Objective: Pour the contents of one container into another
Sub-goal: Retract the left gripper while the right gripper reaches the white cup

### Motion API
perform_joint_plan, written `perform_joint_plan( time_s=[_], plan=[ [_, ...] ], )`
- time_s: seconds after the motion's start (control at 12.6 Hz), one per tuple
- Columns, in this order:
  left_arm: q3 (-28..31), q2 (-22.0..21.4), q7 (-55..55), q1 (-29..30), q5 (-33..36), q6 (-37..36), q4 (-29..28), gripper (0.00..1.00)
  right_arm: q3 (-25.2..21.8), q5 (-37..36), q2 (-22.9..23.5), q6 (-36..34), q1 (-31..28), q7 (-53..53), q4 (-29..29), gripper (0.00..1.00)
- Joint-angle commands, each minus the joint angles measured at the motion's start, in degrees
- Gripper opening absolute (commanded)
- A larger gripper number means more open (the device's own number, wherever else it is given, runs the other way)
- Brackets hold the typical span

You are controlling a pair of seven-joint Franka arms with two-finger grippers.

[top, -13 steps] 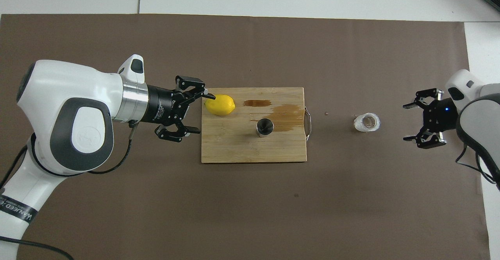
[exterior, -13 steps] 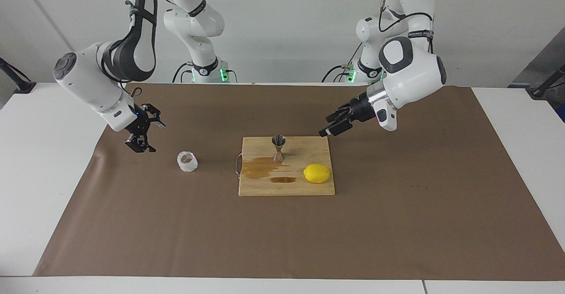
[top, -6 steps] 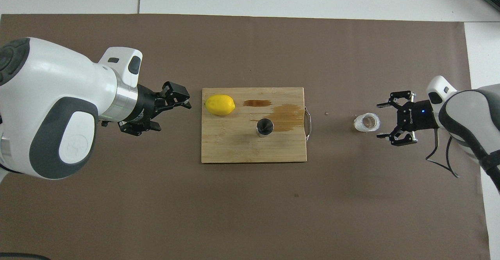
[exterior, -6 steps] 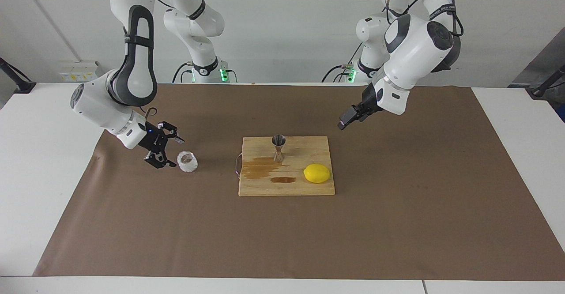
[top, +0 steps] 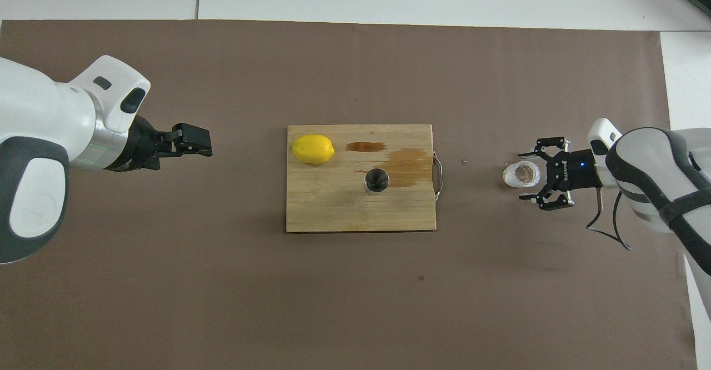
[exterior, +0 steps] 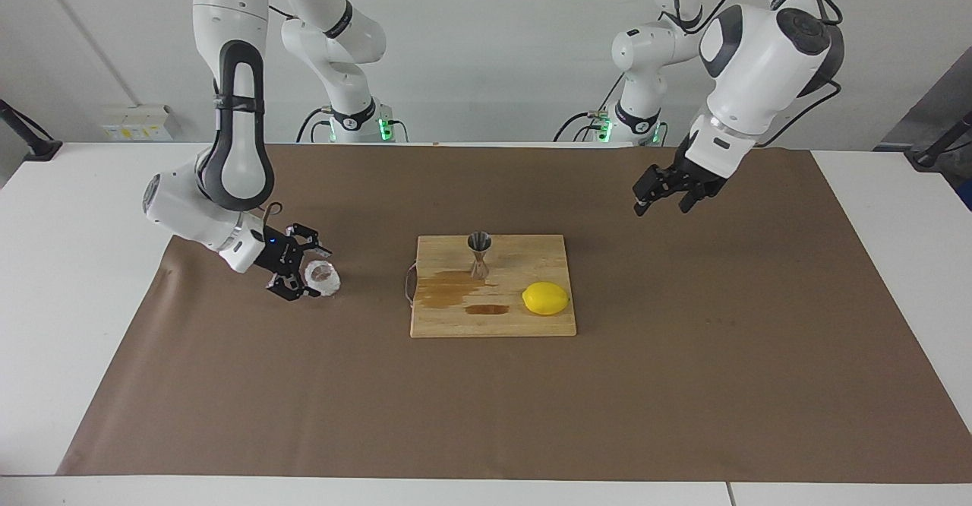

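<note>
The clear faceted glass cup [exterior: 323,278] [top: 522,174] stands on the brown paper toward the right arm's end of the table. My right gripper [exterior: 311,272] [top: 524,175] is low at the cup and open, one finger on each side of it, not closed on it. The silver hourglass jigger [exterior: 479,254] [top: 376,181] stands upright on the wooden cutting board [exterior: 493,322] [top: 333,209]. My left gripper [exterior: 667,196] [top: 191,139] hangs open and empty over the paper, off the board toward the left arm's end.
A lemon [exterior: 545,298] [top: 313,149] lies on the board, with wet brown stains [exterior: 449,289] [top: 408,163] beside the jigger. The board's metal handle [top: 439,176] points at the cup. Brown paper [exterior: 486,415] covers the table.
My right gripper has come down and moved in on the cup until its fingers flank it. My left arm has drawn back from the board's lemon end and risen.
</note>
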Motion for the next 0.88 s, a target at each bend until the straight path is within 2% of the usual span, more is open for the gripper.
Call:
perform_joint_plan(
  time_s=[0.0, 0.08, 0.24, 0.4, 0.48, 0.64, 0.8],
  plan=[
    [13.1, -3.0, 4.9, -10.8, 1.5, -4.6, 0.7, 1.0, 0.3, 1.6, 0.4, 1.5, 0.1, -1.7, -0.4, 1.0],
    [15.0, -3.0, 6.7, -11.7, 1.9, -7.5, 2.6, 1.0, 0.4, 1.9, 1.0, 2.1, 0.1, -1.6, -0.4, 1.0],
    [15.5, -2.9, 7.8, -11.7, 7.1, -13.3, 7.0, 1.0, 0.5, 2.2, 1.1, 2.4, 0.2, -1.5, -0.4, 1.0],
    [17.0, -3.0, 8.5, -11.7, 8.4, -18.0, 9.5, 1.0, 0.5, 2.3, 1.1, 2.5, 0.2, -1.5, -0.4, 0.62],
    [17.5, -3.0, 9.3, -11.7, 9.1, -20.8, 11.6, 1.0, 0.5, 2.2, 1.1, 2.5, 0.2, -1.5, -0.4, 0.54],
    [17.9, -2.6, 10.0, -12.0, 11.0, -25.1, 15.7, 1.0, 0.5, 2.2, 1.1, 2.4, 0.2, -1.5, -0.3, 0.46],
    [17.9, -2.7, 10.7, -12.1, 11.9, -25.4, 15.6, 1.0, 0.8, 2.2, 0.9, 2.1, 0.2, -1.2, 0.1, 0.45]
  ],
)
